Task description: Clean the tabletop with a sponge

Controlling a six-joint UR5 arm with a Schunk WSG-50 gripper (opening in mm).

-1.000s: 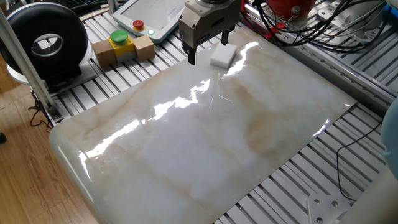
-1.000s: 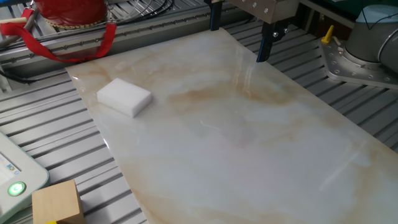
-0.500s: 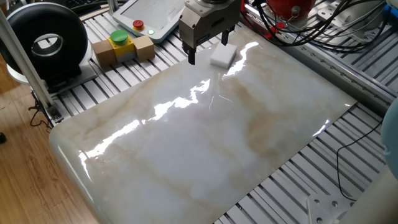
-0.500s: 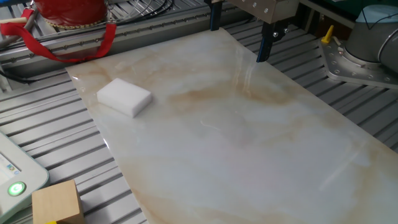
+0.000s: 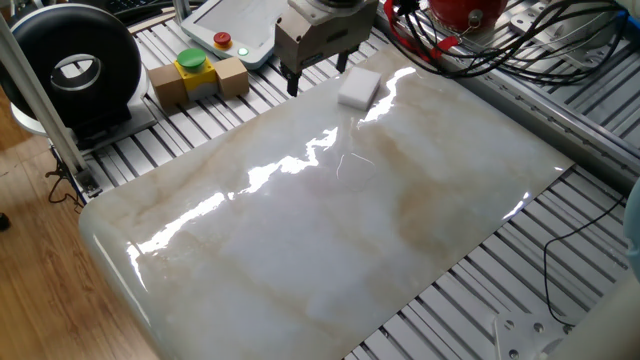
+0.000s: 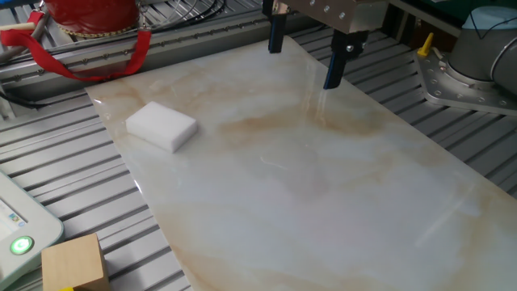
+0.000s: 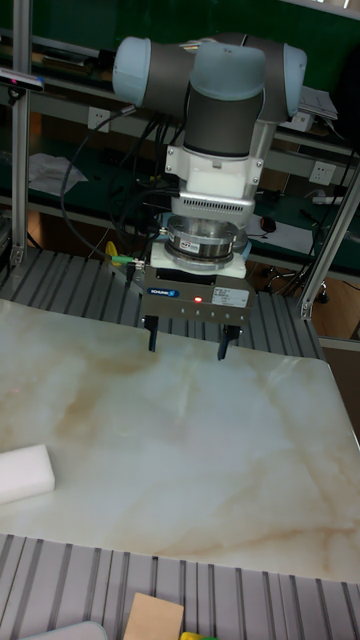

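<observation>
The tabletop (image 5: 330,220) is a glossy marble slab, also seen in the other fixed view (image 6: 323,186) and in the tall view (image 7: 190,450). The white sponge (image 5: 358,88) lies flat near the slab's far edge; the sponge (image 6: 161,125) is untouched, and in the tall view the sponge (image 7: 22,472) sits at the left. My gripper (image 5: 318,78) hovers open high above the slab, well away from the sponge, with nothing between its fingers. The gripper (image 6: 304,56) shows two dark fingers spread wide. In the tall view the gripper (image 7: 188,345) points straight down.
Tan boxes with a yellow-green button (image 5: 197,75) and a black round device (image 5: 70,65) stand on the slatted frame. A teach pendant (image 5: 235,30) lies behind the gripper. A red object with straps (image 6: 89,16) and cables (image 5: 500,40) crowd the back.
The gripper has shifted a little sideways above the slab, away from the sponge. The sponge has not moved.
</observation>
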